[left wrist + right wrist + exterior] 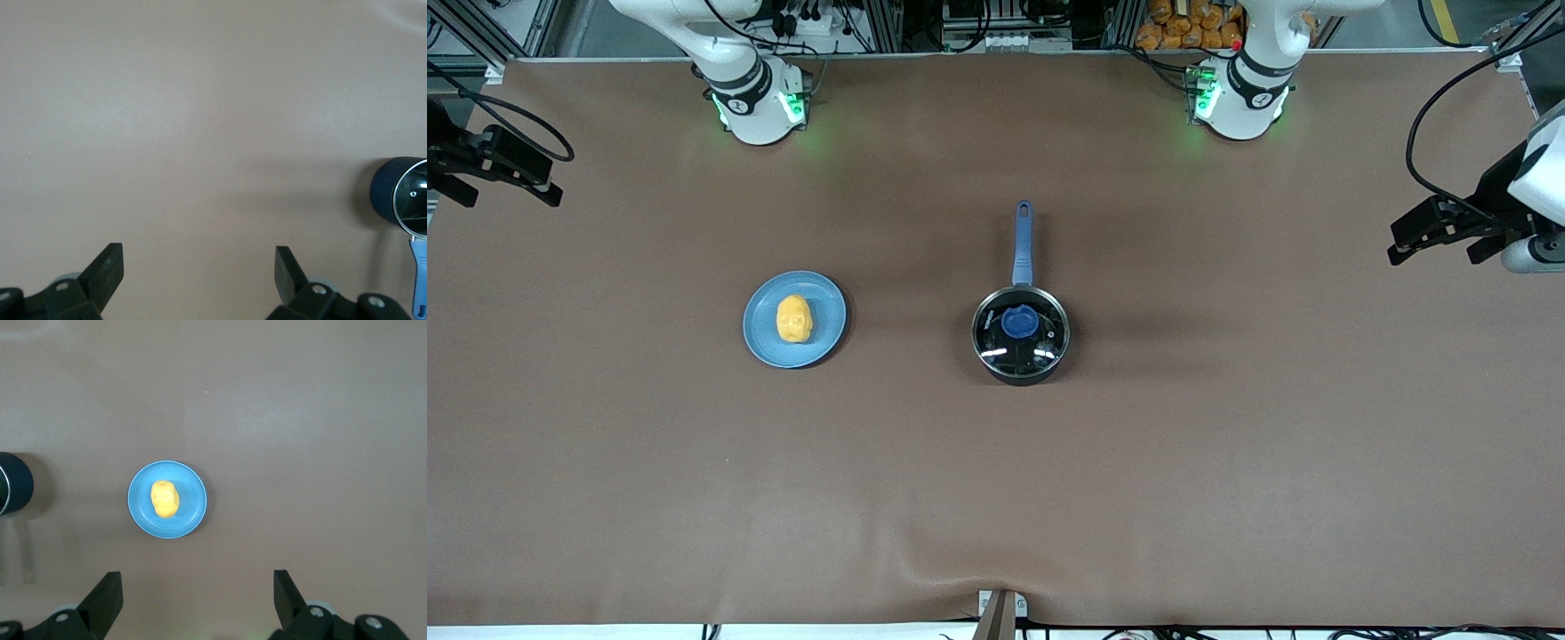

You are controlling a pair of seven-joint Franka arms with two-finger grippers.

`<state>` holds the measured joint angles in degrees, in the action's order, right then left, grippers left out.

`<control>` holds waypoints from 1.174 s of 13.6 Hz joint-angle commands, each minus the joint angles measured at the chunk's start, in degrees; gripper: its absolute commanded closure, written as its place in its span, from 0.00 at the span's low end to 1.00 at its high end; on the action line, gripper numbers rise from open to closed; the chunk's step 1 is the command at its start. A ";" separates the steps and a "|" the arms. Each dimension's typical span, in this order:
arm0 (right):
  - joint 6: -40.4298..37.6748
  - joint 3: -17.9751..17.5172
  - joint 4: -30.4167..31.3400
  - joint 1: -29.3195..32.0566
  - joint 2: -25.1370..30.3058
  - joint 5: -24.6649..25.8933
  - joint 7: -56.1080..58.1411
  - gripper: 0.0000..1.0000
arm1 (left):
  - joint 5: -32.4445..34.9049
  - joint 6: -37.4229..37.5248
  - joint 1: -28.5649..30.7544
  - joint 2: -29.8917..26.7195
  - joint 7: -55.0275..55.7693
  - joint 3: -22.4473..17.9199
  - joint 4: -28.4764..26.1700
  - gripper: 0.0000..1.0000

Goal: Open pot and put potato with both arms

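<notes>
The black pot (1021,336) stands mid-table with its glass lid on. The lid has a blue knob (1019,321), and the pot's long blue handle (1023,240) points toward the robots' bases. The yellow-orange potato (794,318) lies on a blue plate (827,333) toward the right arm's end. My left gripper (1436,253) hangs open and empty high over the left arm's end of the table. In the left wrist view the left gripper (199,273) is over bare table, with the pot (400,200) off to one side. My right gripper (503,191) hangs open and empty over the other end. In the right wrist view the right gripper (198,597) looks down on the potato (164,499).
The table is covered by a brown mat (996,498). The plate (193,513) and a sliver of the pot (13,492) show in the right wrist view. The two arm bases (756,107) (1240,98) stand along the edge farthest from the front camera.
</notes>
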<state>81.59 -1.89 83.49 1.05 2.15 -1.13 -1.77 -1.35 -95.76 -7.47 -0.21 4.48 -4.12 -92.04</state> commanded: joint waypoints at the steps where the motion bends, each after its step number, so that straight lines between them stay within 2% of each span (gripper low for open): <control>1: -0.73 -0.31 -0.88 0.80 -0.30 -0.72 0.45 0.00 | -0.85 0.23 -1.06 -0.14 0.70 -0.10 0.02 0.00; 3: -0.73 -0.31 -0.88 0.80 -0.30 -0.72 0.45 0.00 | -0.85 0.40 -0.62 -0.05 0.71 1.22 0.02 0.00; 10: -0.82 -0.31 -0.88 0.80 -0.39 -0.72 0.37 0.00 | -0.94 0.40 -0.97 0.21 1.75 1.48 0.11 0.00; 11: -0.82 -0.31 -0.88 0.80 -0.39 -0.72 0.37 0.00 | -0.94 0.40 -1.41 0.56 4.54 2.62 0.11 0.00; 14: -0.82 -0.31 -0.88 0.80 -0.39 -0.81 0.37 0.00 | -0.76 -0.13 -2.38 4.33 18.41 9.20 1.15 0.00; 16: -0.82 -0.31 -0.88 0.80 -0.39 -0.72 0.37 0.00 | -0.67 -0.47 -2.47 7.14 23.71 13.77 1.68 0.00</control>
<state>81.50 -1.81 83.50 1.07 2.10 -1.13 -1.77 -1.66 -95.98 -9.90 3.68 23.71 6.63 -92.28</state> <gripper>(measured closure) 0.000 0.000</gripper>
